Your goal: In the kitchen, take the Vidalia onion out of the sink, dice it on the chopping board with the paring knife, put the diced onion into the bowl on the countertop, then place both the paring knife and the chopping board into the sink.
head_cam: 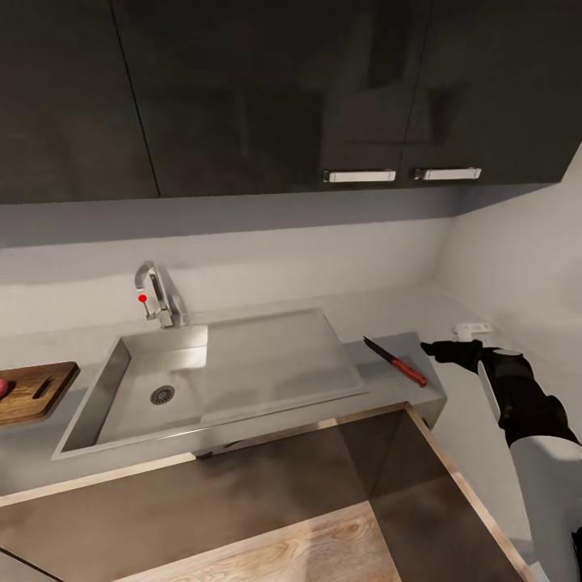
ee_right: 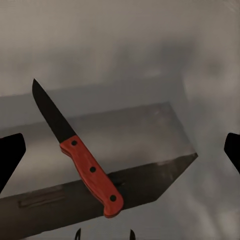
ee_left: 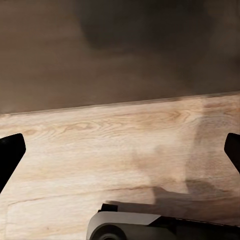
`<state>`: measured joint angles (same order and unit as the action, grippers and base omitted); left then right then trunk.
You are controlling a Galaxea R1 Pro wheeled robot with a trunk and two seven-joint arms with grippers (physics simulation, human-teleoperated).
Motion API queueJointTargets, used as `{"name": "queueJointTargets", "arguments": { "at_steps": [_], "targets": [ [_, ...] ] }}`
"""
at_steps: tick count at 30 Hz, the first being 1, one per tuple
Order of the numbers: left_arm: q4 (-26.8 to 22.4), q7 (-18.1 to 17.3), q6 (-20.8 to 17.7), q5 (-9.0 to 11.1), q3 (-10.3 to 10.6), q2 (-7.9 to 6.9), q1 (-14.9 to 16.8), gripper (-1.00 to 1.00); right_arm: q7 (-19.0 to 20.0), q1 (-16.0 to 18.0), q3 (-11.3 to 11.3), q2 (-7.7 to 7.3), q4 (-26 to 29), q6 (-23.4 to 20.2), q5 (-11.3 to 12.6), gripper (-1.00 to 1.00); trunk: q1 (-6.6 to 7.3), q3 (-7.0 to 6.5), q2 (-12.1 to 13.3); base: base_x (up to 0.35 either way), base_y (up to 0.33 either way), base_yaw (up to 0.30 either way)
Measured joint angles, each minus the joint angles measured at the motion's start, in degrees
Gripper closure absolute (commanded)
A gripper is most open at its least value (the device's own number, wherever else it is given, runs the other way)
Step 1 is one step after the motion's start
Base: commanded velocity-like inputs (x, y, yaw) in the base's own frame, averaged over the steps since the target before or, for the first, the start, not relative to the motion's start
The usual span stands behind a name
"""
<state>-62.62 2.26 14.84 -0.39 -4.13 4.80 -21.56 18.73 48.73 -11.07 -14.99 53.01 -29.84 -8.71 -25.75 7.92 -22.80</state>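
Note:
The paring knife point(head_cam: 396, 362) lies on the countertop point(head_cam: 380, 386) just right of the sink point(head_cam: 210, 380), blade pointing toward the back wall. My right gripper point(head_cam: 440, 350) hovers just to its right, off the counter's end. In the right wrist view the red-handled knife point(ee_right: 82, 160) lies ahead, between the widely spread fingertips point(ee_right: 10, 155), and the gripper point(ee_right: 120, 152) is open and empty. The chopping board point(head_cam: 36, 390) sits at the far left, with the pinkish Vidalia onion point(head_cam: 3, 387) on it at the frame edge. My left gripper point(ee_left: 120, 150) hangs open over wooden floor. The bowl and diced onion are out of view.
A chrome tap with a red knob point(head_cam: 158, 295) stands behind the basin. Dark wall cabinets point(head_cam: 283, 89) hang overhead. A pale wall point(head_cam: 517, 267) closes in on the right, bearing a small white fitting point(head_cam: 471, 329). Dark drawer fronts point(head_cam: 267, 477) and wooden floor point(head_cam: 307, 550) lie below.

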Motion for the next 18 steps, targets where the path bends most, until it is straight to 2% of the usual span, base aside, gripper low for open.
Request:
{"name": "queueJointTargets", "arguments": {
  "at_steps": [5, 9, 13, 18],
  "targets": [
    [0.0, 0.0, -0.03, 0.01, -0.05, 0.0, 0.02, -1.0, 0.0, 0.0, 0.04, 0.12, -0.44, 0.05, 0.0, -1.0, 0.01, 0.0, 0.0, 0.028, 0.005, 0.0],
    [-0.01, -0.01, -0.08, 0.0, -0.06, 0.0, 0.02, -1.0, -0.06, 0.0, 0.04, 0.89, -1.98, 0.08, -0.06, -1.0, 0.02, 0.0, -0.01, 0.189, 0.11, 0.0],
    [-0.01, -0.01, -0.08, 0.01, -0.07, -0.02, 0.01, -1.0, -0.08, 0.0, 0.02, 1.28, -2.63, 0.11, -1.5, -1.0, 0.02, 0.0, 0.0, 0.211, 0.154, 0.0],
    [0.0, 0.0, -0.07, 0.0, -0.06, 0.0, 0.01, -1.0, -0.09, 0.0, -0.02, 1.34, -2.72, 0.08, -2.08, -1.0, 0.0, 0.0, 0.0, 0.055, 0.042, 0.0]
  ]
}}
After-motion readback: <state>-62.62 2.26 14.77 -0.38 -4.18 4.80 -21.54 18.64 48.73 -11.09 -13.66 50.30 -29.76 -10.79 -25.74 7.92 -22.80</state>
